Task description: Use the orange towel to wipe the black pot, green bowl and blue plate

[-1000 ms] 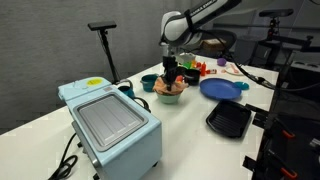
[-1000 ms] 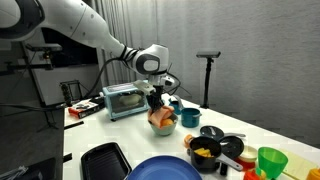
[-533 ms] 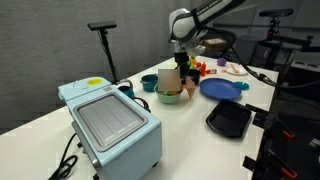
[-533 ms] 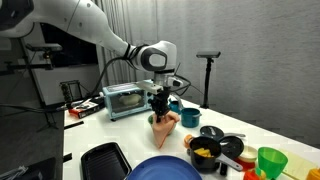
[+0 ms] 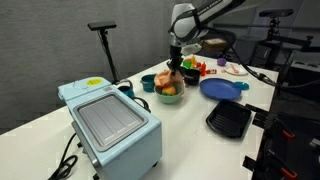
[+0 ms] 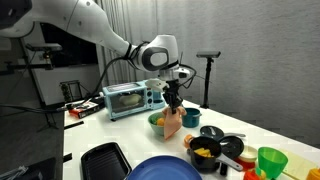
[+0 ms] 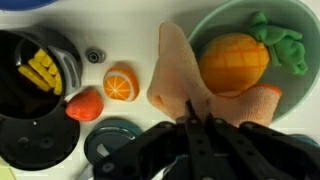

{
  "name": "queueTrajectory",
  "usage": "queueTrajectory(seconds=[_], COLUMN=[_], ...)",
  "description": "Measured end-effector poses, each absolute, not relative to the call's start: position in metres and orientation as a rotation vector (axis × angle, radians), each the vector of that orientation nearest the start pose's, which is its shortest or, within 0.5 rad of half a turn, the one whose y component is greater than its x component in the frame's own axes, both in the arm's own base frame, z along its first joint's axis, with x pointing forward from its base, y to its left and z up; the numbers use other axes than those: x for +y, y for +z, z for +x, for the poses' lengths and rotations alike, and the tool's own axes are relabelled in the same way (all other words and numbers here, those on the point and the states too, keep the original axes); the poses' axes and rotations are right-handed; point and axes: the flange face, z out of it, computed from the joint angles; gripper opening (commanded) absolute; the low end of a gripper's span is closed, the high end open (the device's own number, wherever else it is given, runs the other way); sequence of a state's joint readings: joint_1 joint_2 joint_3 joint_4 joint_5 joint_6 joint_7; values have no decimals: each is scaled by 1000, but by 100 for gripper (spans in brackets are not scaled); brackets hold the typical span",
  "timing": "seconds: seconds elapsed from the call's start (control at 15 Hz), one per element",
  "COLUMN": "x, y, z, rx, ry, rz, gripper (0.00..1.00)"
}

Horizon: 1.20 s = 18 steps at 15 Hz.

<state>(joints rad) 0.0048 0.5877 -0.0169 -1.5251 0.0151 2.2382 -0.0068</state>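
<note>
Behind the orange towel (image 7: 172, 68), green bowl (image 7: 303, 22) partly hides.

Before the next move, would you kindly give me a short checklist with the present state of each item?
1. Hand shut on the orange towel: ok.
2. Towel clear of the green bowl: cannot tell; one fold overlaps its rim in the wrist view.
3. Green bowl free of contents: not ok; toy food lies inside.
4. Black pot free of contents: not ok; yellow pieces lie inside.
5. Blue plate bare: ok.
</note>
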Motion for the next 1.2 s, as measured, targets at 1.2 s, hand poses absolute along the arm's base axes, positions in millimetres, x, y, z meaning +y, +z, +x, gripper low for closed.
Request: queueTrajectory(seconds=[1.2], x=[120], y=[260], z=[677], rx=[-370], ry=[202], rz=[-3045], gripper=[1])
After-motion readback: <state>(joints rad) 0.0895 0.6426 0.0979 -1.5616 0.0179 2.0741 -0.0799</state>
